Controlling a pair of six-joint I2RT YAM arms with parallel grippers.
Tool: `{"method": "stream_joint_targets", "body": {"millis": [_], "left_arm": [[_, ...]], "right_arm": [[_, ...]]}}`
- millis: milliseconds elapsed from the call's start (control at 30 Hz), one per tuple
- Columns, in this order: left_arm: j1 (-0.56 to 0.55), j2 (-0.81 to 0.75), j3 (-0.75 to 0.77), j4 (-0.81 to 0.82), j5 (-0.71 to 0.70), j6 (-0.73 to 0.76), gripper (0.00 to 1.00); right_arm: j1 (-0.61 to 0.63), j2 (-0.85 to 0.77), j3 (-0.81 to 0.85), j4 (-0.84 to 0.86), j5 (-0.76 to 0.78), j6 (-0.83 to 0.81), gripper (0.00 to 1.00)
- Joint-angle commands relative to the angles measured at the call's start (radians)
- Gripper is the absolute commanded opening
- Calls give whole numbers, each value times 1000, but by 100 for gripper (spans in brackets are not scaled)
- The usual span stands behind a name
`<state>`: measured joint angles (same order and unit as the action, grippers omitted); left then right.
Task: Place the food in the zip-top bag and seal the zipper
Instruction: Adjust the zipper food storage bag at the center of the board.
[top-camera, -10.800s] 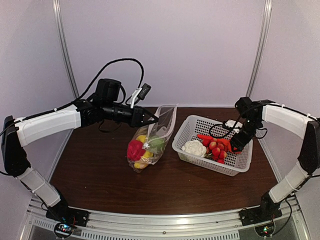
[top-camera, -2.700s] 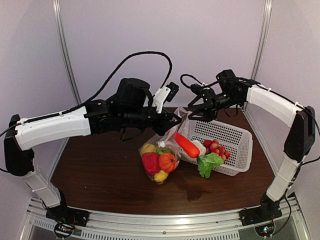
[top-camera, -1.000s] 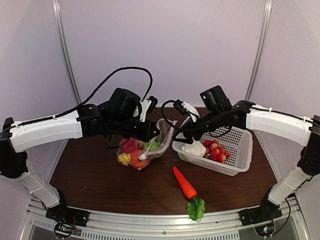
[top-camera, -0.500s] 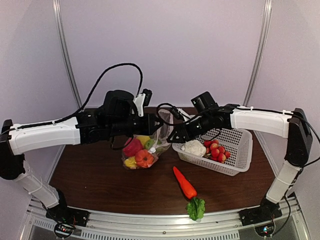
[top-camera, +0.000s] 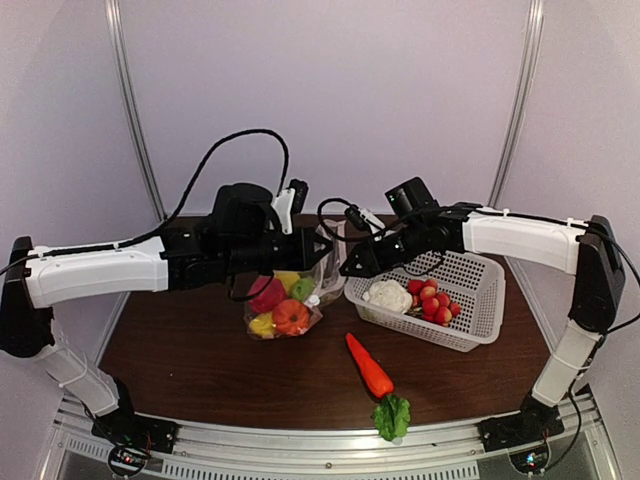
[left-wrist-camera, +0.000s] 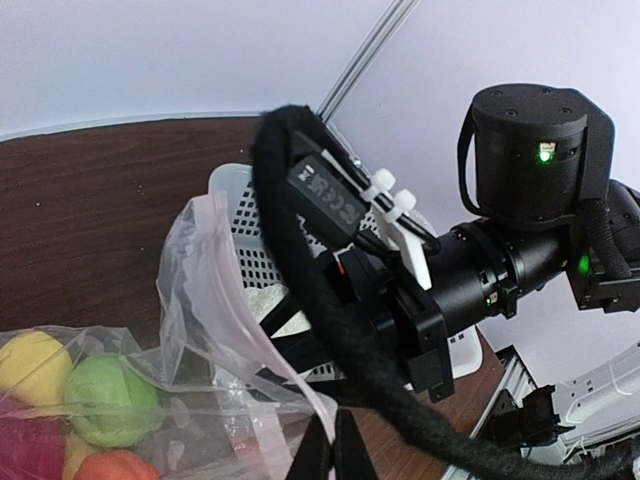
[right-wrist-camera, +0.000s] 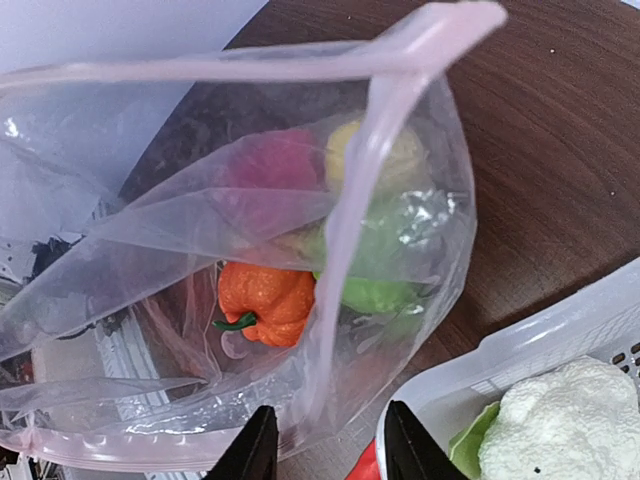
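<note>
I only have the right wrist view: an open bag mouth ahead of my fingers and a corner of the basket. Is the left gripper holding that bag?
Observer: Yes. The left gripper is shut on the rim of the zip-top bag, holding the mouth up.
Operator: Any food outside both the bag and the basket?
Observer: A carrot lies on the table, near the front edge.
Operator: What is in the basket besides the cauliflower?
Observer: A cluster of red strawberries right beside it.
</note>
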<state>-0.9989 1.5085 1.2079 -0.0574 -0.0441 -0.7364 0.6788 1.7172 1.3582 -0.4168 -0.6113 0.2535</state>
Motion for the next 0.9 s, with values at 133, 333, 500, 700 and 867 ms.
{"method": "stream_joint_targets", "body": {"millis": [133, 333, 500, 700, 867], "left_arm": [[-8, 15, -7, 93, 6, -7, 0], [-9, 25, -9, 104, 18, -15, 0], [-8, 28, -13, 114, 21, -19, 0], [-9, 35, -14, 123, 24, -20, 0], [-9, 35, -18, 127, 11, -20, 0]], "right_arm": [[-7, -24, 41, -2, 94, -62, 37], [-6, -5, 60, 1, 65, -75, 29], [-4, -7, 70, -4, 100, -95, 27], [-1, 9, 77, -12, 96, -102, 19], [-3, 32, 103, -33, 79, -93, 1]]}}
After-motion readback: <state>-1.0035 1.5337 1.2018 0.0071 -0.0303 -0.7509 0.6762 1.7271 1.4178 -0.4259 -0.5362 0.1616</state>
